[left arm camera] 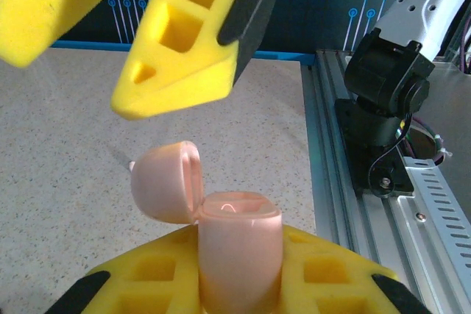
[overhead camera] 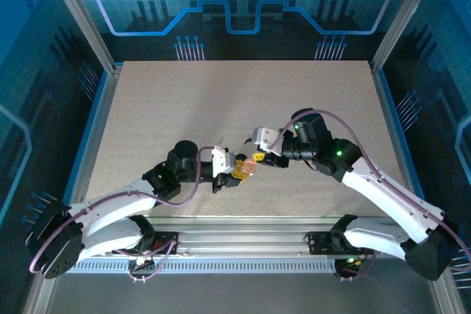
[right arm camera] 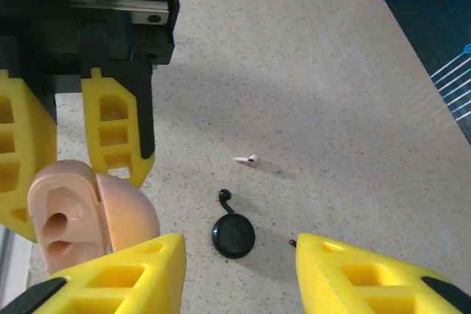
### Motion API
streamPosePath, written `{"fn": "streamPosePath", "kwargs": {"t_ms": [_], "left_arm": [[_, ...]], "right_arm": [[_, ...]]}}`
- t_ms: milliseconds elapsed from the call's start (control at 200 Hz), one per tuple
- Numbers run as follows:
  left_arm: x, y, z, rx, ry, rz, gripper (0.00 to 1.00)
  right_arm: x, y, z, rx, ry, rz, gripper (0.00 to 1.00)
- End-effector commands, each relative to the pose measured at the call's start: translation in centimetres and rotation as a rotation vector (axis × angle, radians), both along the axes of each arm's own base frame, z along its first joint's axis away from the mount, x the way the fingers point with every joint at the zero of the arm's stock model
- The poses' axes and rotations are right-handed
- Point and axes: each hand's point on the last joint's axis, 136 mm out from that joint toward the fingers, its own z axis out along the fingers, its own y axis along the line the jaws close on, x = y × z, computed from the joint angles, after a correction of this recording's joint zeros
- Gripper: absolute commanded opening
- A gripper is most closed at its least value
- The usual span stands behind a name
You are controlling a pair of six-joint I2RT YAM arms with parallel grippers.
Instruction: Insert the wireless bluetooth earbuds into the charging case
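The left gripper (overhead camera: 235,170) is pinching one round pale-pink plastic charging case (left arm camera: 239,248) (lid open). The right gripper (overhead camera: 259,158) is hovering beside it, jaws spread; one tiny whitish stemmed earbud (right arm camera: 250,159) is lying on the speckled beige table (right arm camera: 331,71).

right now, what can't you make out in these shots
Case sockets, right wrist: too shadowed to tell whether the mate of the loose earbud sits inside.
Case's lower half, left wrist: hidden between the left fingers.
Case, top view: too small to tell lid from body.
Black round thing, right wrist: unclear what it is.
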Motion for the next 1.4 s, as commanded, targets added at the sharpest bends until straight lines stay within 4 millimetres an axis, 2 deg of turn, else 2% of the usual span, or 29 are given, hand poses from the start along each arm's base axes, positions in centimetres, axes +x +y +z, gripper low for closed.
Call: {"fn": "streamPosePath", "kwargs": {"t_ms": [0,180,535,1021,1396], "left_arm": [[-0.3,-0.5,2.1,-0.057,-0.028,-0.026,0.17],[0.0,-0.4,2.1,-0.08,-0.017,0.003,0.17],[0.1,-0.5,2.3,-0.091,-0.016,0.001,0.17],[-0.2,-0.3,2.6,-0.09,-0.022,-0.002,0.17],[-0.3,-0.2,2.5,-0.095,-0.016,-0.004,0.16]], "right_arm": [[0.2,-0.5,0.6,0.03,-0.013,-0.03,0.44],[-0.4,-0.8,2.5,0.089,-0.027,-0.037,0.46],[-3.4,-0.4,1.7,0.127,0.051,0.082,0.48],[-2.6,0.2,1.1,0.115,0.053,0.084,0.48],[-0.9,0.2,0.6,0.104,0.031,0.014,0.47]]}}
